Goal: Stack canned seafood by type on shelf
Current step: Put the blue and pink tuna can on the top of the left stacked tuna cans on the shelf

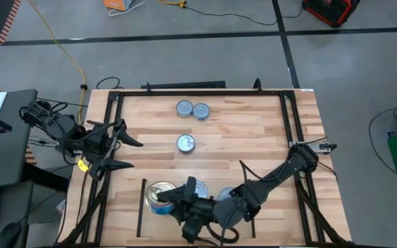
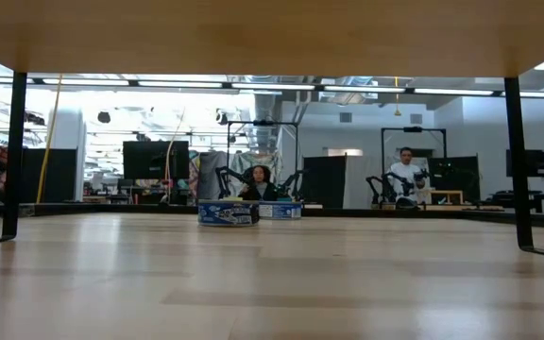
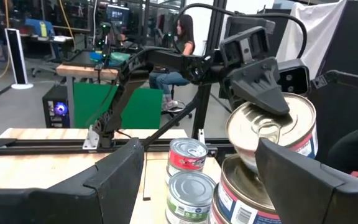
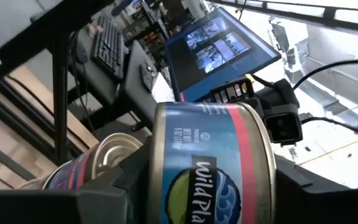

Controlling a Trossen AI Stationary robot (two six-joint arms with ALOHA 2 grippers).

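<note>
Near the table's front edge, the right gripper (image 1: 185, 201) is holding a can (image 4: 211, 163) tilted over the stack (image 1: 160, 196), requiring levelling before release; the left gripper (image 1: 133, 153) is waiting wide open at the left edge.

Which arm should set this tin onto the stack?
Right. The right claw is shut on a tin, tilted just above the stack on the shelf. The left claw waits open at the table's left edge.

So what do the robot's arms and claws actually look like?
Both arms are black and slim, built of jointed segments. The left gripper ends in two long pointed fingers, with a small yellow tag and loose black cables near its base. The right gripper is a boxy, angular black wedge; a black cable arches over that arm, which bears a small white label.
</note>
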